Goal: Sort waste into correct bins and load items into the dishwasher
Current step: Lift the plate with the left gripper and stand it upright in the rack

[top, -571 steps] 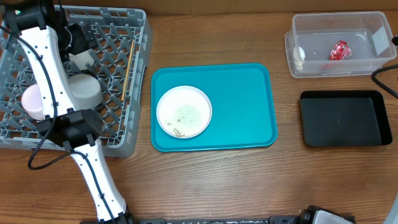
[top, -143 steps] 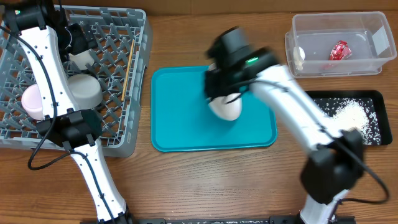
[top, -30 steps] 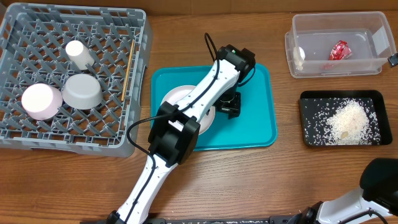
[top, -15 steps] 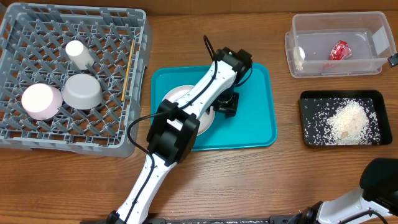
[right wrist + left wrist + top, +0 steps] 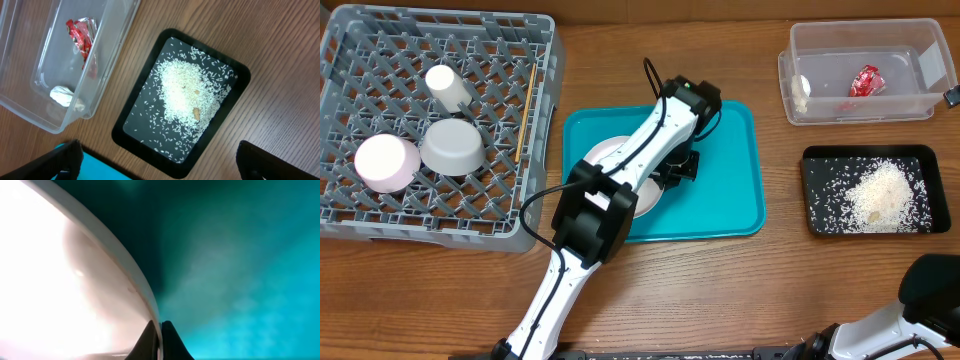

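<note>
While lying flat, face up, on the left half of a teal rectangular plastic serving tray [image 5: 720, 200], pinched at the right rim: a large round white plate [image 5: 598, 160]. Clamped shut on that thin edge, the left gripper [image 5: 160, 330], arm stretched over the plate. Round, so no long axis to line up. Left of the tray, across the plate from the fingers [image 5: 172, 347], a square grey lattice dish rack [image 5: 545, 100]; probably calls for a lift and leftward carry. Well right of the tray, the right gripper [image 5: 157, 150], spread wide, holding nothing.
</note>
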Tool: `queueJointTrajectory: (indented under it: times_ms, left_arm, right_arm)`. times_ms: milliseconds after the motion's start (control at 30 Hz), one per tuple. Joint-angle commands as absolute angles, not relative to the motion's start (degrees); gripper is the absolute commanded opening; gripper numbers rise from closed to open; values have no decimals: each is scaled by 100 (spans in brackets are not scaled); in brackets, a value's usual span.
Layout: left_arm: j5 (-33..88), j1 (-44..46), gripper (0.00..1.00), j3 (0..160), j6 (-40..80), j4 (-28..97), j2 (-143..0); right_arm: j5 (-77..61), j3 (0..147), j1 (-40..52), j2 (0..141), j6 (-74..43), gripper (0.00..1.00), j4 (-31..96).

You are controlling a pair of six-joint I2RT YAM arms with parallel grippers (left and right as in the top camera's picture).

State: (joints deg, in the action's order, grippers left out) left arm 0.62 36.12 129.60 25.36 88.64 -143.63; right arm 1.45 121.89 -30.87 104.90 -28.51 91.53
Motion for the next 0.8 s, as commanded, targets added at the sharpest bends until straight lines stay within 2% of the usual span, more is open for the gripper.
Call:
queueJointTrajectory:
  times_ms: [0, 100, 333, 400, 600, 767]
  left_arm:
    - [108, 3527, 4, 14007, 2292, 9194, -14341]
    - [102, 3472, 4, 15054, 1946, 9671, -14341]
    - [187, 2860, 4, 16630, 1221, 9682, -14215]
    - [642, 2569, 4, 16875, 773, 9682, -14215]
    - [2978, 1428, 4, 17071, -646, 9682, -14215]
    - [4062, 429, 4, 17080, -1669, 9682, -14215]
  right_arm:
    - [123, 12221, -3092, 10457, -2875, 100, 9139]
    - [123, 12221, -3092, 10457, -2875, 100, 9139]
    - [123, 12221, -3092, 10457, -2875, 100, 9139]
    - [123, 12221, -3092, 10457, -2875, 100, 9139]
    - [123, 12221, -3092, 10457, -2875, 100, 9139]
    - [126, 12221, -3092, 10457, -2875, 100, 9139]
